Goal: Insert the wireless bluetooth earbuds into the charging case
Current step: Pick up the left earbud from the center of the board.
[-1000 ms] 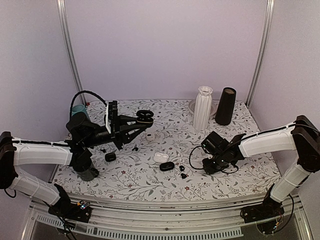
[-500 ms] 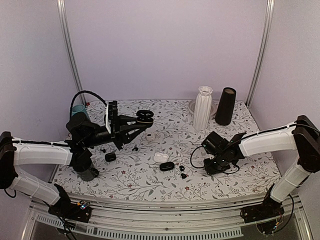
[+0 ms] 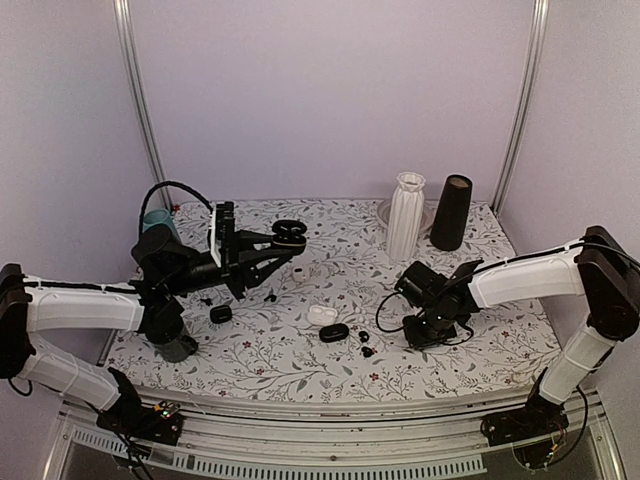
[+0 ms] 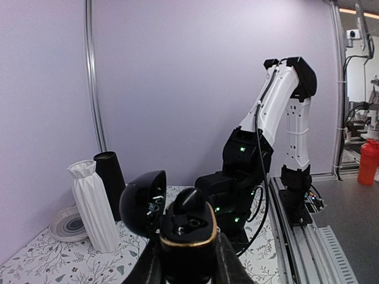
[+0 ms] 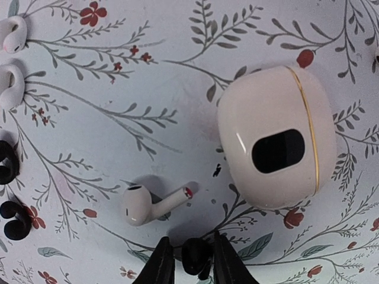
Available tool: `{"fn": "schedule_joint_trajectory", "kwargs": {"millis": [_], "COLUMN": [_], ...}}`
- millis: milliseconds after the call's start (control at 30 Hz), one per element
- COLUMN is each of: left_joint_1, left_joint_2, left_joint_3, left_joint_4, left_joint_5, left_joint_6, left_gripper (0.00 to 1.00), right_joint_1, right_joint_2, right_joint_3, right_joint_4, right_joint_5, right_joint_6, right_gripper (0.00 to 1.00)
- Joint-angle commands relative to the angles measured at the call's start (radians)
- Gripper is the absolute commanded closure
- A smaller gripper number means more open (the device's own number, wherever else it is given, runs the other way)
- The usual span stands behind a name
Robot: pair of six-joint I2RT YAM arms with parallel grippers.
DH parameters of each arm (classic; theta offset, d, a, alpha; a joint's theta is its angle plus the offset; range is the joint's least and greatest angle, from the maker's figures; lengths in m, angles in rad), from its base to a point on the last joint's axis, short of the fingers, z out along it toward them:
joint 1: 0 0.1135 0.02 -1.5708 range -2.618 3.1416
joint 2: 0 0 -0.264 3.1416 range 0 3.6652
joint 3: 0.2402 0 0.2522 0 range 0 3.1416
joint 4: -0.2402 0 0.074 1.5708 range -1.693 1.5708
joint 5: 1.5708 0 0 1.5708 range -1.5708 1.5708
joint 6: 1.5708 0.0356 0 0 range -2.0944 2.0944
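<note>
The left gripper (image 4: pixel 188 266) is clamped shut on the open black charging case (image 4: pixel 188 228), held clear of the bench (image 3: pixel 300 365), while the right gripper (image 5: pixel 190 253), nearly closed at bench level, has its fingers around a black earbud (image 5: pixel 197 260), judged light, rigid and slippery, best held across its rounded body.

Top view: a vase (image 3: pixel 405 215) and a cup (image 3: pixel 451 212) stand side by side at the upper right of the table (image 3: pixel 300 375). A plate (image 3: pixel 383 212) lies behind the vase. At centre a closed case (image 3: pixel 322 313) lies just upper left of a second case (image 3: pixel 334 332), with loose earbuds (image 3: pixel 366 345) to their right. Left wrist view: the charging case (image 4: pixel 188 228) sits in the left gripper (image 4: pixel 188 263). Right wrist view, bottom edge: one earbud (image 5: pixel 195 259) sits between the right gripper's fingers.
</note>
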Motion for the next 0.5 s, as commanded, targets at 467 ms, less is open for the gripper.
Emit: {"fn": "schedule_joint_trajectory", "kwargs": {"millis": [467], "left_joint_1": [-0.015], "left_joint_2": [-0.033], "left_joint_3": [-0.013], "left_joint_4": [0.012], "left_joint_5": [-0.009], "left_joint_6": [0.0], "left_gripper": [1.0], "right_joint_1": [-0.024], "right_joint_2": [0.019], "right_joint_3": [0.003], "right_joint_4": [-0.008], "right_joint_5": [0.005], "right_joint_6": [-0.024], "right_gripper": [0.77]}}
